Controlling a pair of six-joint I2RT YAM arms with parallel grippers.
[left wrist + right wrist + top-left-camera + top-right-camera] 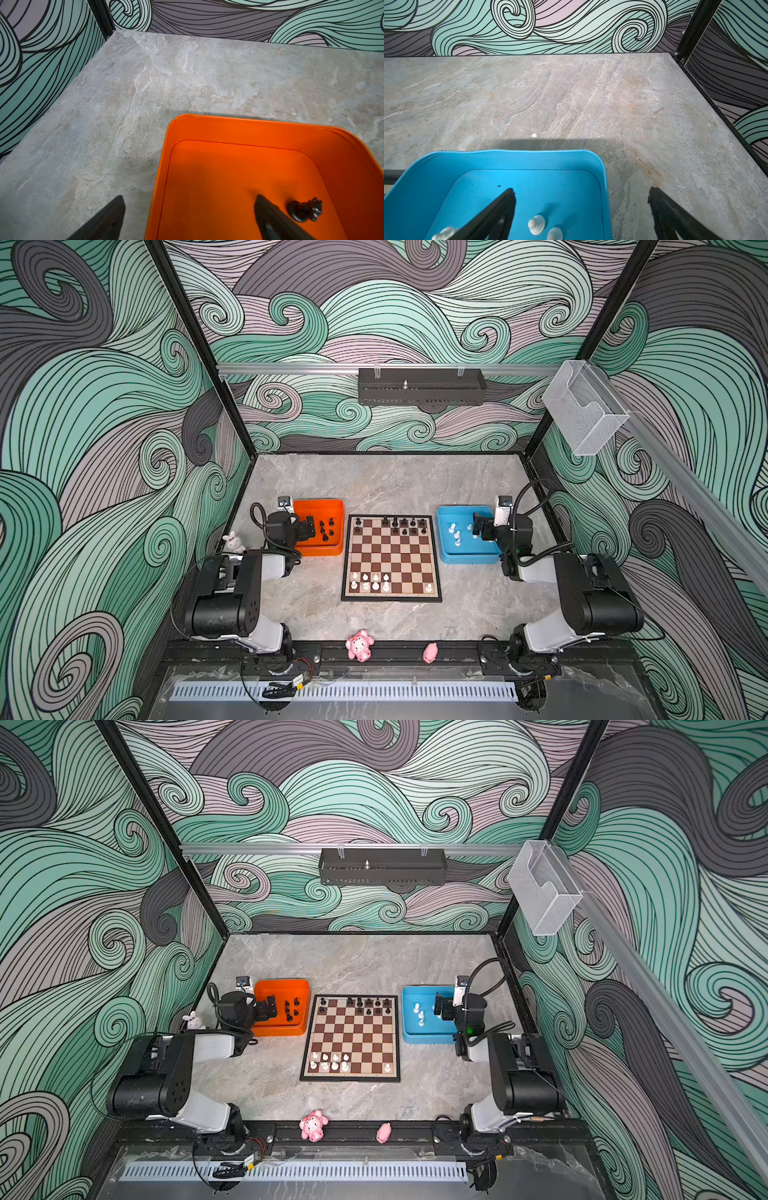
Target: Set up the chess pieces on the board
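The left gripper (309, 526) hangs over the left side of the orange tray (318, 502), jaws spread wide and holding nothing. In the left wrist view one finger (270, 216) is above the tray floor, just beside a black piece (305, 209) that seems to lie on its side, and the other finger is outside the wall. The right gripper (478, 526) is also wide open and empty, over the right side of the blue tray (465, 560).

The board (390, 560) lies in the middle of both top views, between the two trays. I judge the work about half done. The black chess pieces (395, 524) stand in its two upper rows, mostly toward the right, with gaps at the left. The white chess pieces (370, 580) fill the lower left corner, with a single one (428, 587) at lower right. Left to place are some black pieces (326, 529) in the orange tray and some white pieces (456, 533) in the blue one.

A white rabbit figurine (233, 541) sits left of the orange tray. Two pink figurines (359, 646) rest at lower centre, well apart from the board. Nothing blocks the way from the trays to the board; I think only the neighbours already placed could be knocked
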